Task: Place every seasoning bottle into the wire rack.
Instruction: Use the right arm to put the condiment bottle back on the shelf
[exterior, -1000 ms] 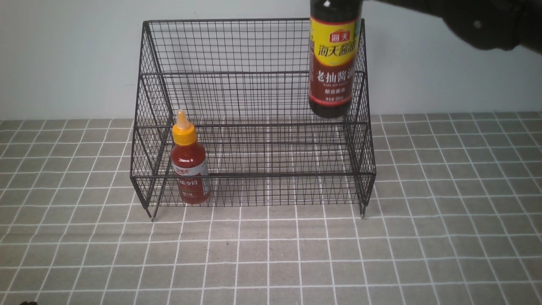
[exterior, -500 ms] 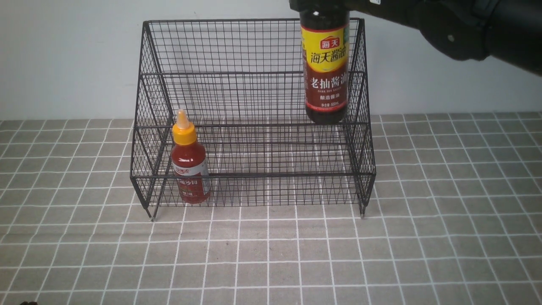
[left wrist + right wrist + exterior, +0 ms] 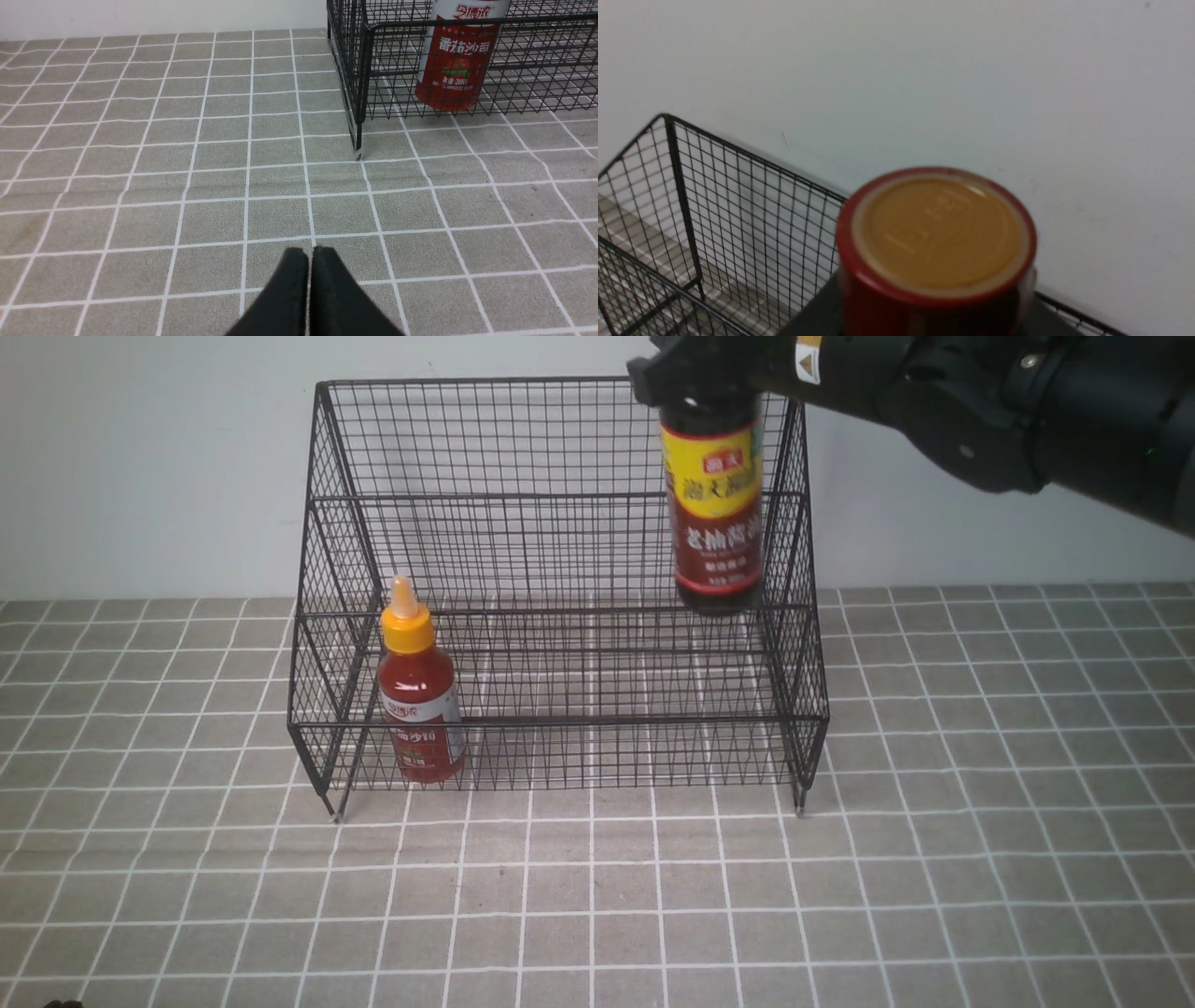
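The black wire rack point(image 3: 555, 499) stands at the back of the tiled table. The small red sauce bottle point(image 3: 417, 691) with its yellow nozzle cap stands upright in the rack's lowest tier at the left; it also shows in the left wrist view point(image 3: 460, 56). My right gripper point(image 3: 695, 378) is shut on the neck of the tall dark soy-sauce bottle point(image 3: 714, 509) and holds it upright at the rack's right end, not yet inside, its base near the middle tier. Its cap point(image 3: 936, 233) shows large in the right wrist view. My left gripper point(image 3: 309, 254) is shut and empty, low over the table in front of the rack's left corner.
The rack's left front leg point(image 3: 359, 151) stands on the tiles a short way ahead of my left gripper. A white wall point(image 3: 140, 457) rises right behind the rack. The grey tiled cloth point(image 3: 597, 896) covers the table in front.
My right arm has moved slightly left and down with the soy-sauce bottle, lowering it at the rack's right end. The red bottle and the left gripper have not moved.
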